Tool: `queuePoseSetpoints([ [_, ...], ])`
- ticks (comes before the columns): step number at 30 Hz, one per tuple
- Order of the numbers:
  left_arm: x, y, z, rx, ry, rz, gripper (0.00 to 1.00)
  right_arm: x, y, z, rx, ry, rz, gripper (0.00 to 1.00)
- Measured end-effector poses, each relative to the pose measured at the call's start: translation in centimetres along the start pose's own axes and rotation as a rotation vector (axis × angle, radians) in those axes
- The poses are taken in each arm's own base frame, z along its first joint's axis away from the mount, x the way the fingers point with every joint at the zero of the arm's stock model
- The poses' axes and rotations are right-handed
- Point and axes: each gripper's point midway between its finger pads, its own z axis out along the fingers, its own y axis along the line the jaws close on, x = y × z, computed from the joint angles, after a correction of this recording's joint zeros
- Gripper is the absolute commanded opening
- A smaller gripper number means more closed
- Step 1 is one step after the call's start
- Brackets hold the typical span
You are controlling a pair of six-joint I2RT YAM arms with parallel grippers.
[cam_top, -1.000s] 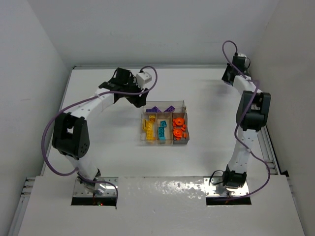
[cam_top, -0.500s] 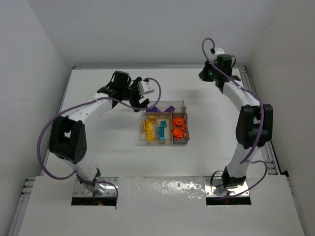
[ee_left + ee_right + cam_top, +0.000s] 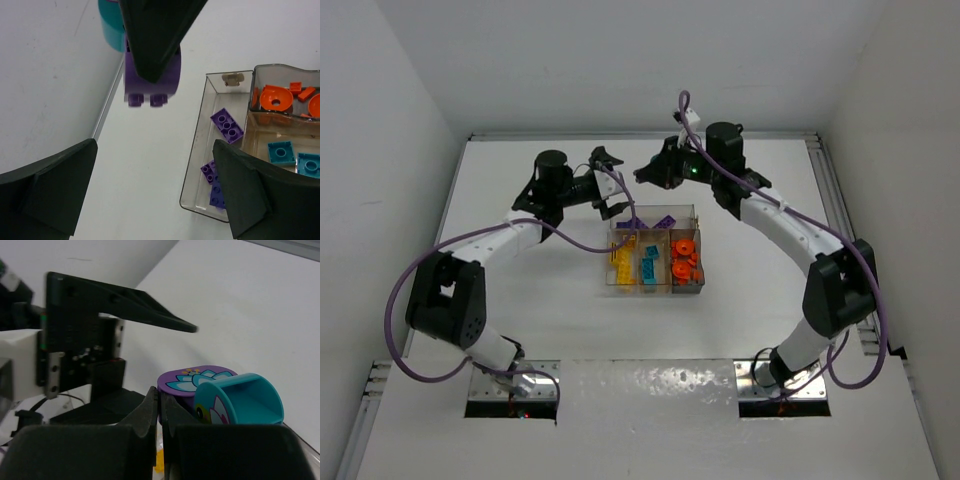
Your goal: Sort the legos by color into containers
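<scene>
The tray [image 3: 202, 145] is holding purple legos [image 3: 227, 125] far; yellow legos [image 3: 623, 255], teal legos [image 3: 648, 262], orange legos [image 3: 685, 255] near. The left gripper [image 3: 613, 182] is standing released. The right gripper [image 3: 642, 172] is clenching a half-hidden purple piece [image 3: 150, 90], far-left of the tray.

Purple studded plastic piece [image 3: 170, 85]: top behind right gripper [image 3: 151, 75].
Teal round piece [image 3: 111, 30]: cropped at top.
Clear plastic tray [image 3: 194, 145]: near end cropped.

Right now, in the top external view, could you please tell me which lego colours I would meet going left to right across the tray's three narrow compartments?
yellow legos → teal legos → orange legos
</scene>
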Motion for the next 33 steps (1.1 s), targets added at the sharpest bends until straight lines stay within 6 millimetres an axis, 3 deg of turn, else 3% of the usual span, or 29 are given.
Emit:
queuePoseSetpoints([
  [4, 0.1, -0.4, 0.1, -0.009, -0.020, -0.019, 0.99, 0.7, 2.9, 0.6, -0.080, 0.014, 0.014, 0.00],
  [11, -1.3, -0.1, 0.5, -0.023, -0.071, -0.033, 0.92, 1.6, 5.6, 1.2, -0.148, 0.038, 0.034, 0.00],
  [14, -1.8, -0.1, 0.5, -0.027, -0.083, -0.031, 0.71, 1.8, 6.0, 1.3, -0.160, 0.041, 0.041, 0.00],
  [17, -2.0, -0.4, 0.4, -0.016, -0.087, -0.028, 0.42, 1.3, 6.2, 1.4, -0.167, 0.021, 0.035, 0.00],
  [22, -2.2, -1.0, 0.6, 0.001, -0.091, -0.030, 0.18, 0.6, 6.4, 1.2, -0.165, -0.004, 0.041, 0.00],
  [24, -2.3, -1.0, 0.5, -0.001, -0.094, -0.036, 0.00, 0.6, 6.4, 1.2, -0.163, -0.007, 0.045, 0.00],
  [29, -2.6, -1.0, 0.3, -0.007, -0.094, -0.063, 0.00, 0.4, 6.5, 1.1, -0.163, -0.013, 0.043, 0.00],
  [30, -2.5, -1.0, 0.3, -0.007, -0.090, -0.065, 0.00, 0.4, 6.5, 1.1, -0.163, -0.012, 0.043, 0.11],
  [31, -2.3, -1.1, 0.3, -0.007, -0.083, -0.070, 0.00, 0.5, 6.5, 1.1, -0.161, -0.007, 0.043, 0.28],
  [33, -1.7, -1.4, 0.2, -0.007, -0.052, -0.085, 0.00, 0.8, 6.3, 1.0, -0.152, 0.013, 0.032, 0.41],
])
